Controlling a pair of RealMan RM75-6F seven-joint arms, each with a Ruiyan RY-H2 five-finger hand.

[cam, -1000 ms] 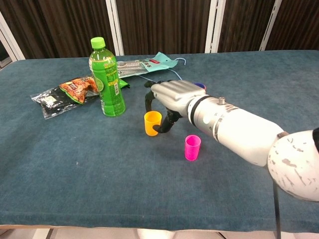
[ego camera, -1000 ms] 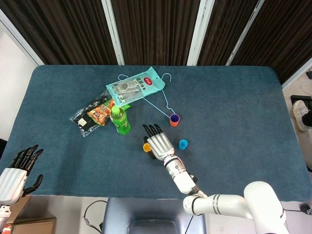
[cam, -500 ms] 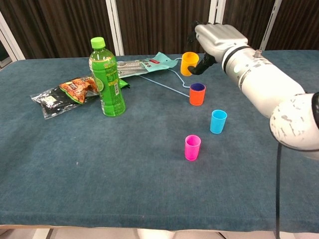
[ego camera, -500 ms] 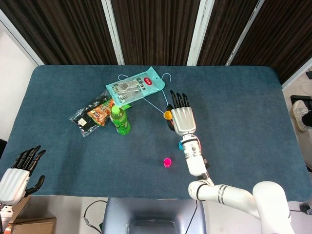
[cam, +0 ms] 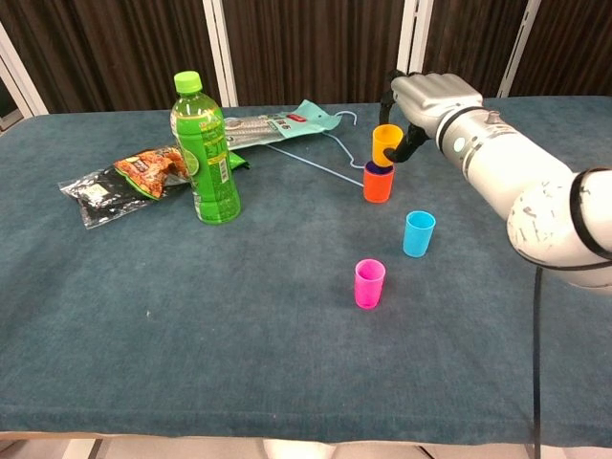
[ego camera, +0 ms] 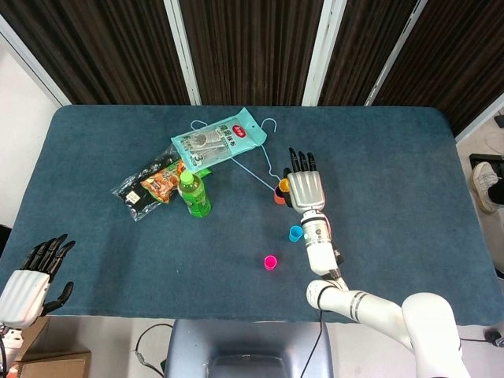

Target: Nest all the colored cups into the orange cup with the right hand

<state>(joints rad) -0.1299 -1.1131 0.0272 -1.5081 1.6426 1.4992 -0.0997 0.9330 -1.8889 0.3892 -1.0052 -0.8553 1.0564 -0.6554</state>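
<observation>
just above the orange cup [cam: 378, 184], yellow cup [cam: 386, 144] upright, mouth up, gripped by right hand [cam: 427, 100]

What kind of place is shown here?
Probably a robot test room: a table under blue cloth, dark curtains behind, and staged items like the green bottle and blue cup.

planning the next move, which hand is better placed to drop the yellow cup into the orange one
Right. The right hand already holds the yellow cup just above the orange cup; the left hand hangs off the table's near-left corner.
</observation>
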